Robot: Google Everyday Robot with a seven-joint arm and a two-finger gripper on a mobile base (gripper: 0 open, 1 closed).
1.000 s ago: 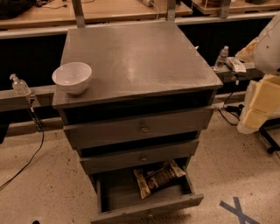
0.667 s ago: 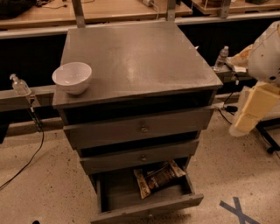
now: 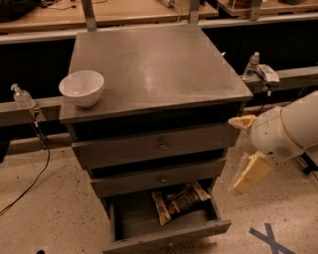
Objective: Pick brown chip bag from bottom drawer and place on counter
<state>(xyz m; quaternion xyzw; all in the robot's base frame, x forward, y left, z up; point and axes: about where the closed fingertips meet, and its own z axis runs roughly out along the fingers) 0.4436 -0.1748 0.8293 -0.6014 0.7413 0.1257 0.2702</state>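
Three grey drawers stack under the counter (image 3: pixel 164 64), a broad flat square top w/ a scuffed, slightly shiny face; the two upper drawers (image 3: pixel 149 149) are shut, each w/ a small round knob; the bottom drawer (image 3: pixel 169 237) is pulled out, a shallow grey box; the brown chip bag (image 3: pixel 180 200) lies flat inside it toward the back right, slanted, its far end under the drawer above; the bag is crinkly, dark brown in the middle w/ cream-tan ends, longer than wide, w/ pale lettering & an orange spot too small to read; a white bowl (image 3: pixel 82 88), round & smooth, sits on the counter's front-left corner; the gripper (image 3: pixel 247 149) hangs just right of the cabinet, approx level w/ the upper drawers, well apart from the bag & holding nothing; its cream fingers (image 3: pixel 252 173), blocky wedges on a rounded white wrist, are spread wide, one above the other; the floor is speckled, w/ a blue tape cross (image 3: pixel 271 238) at bottom right; a water bottle (image 3: pixel 252 64) stands on the ledge at right, a pump bottle (image 3: pixel 22 96) at left; a tan wooden bench (image 3: pixel 124 10) runs along the back.
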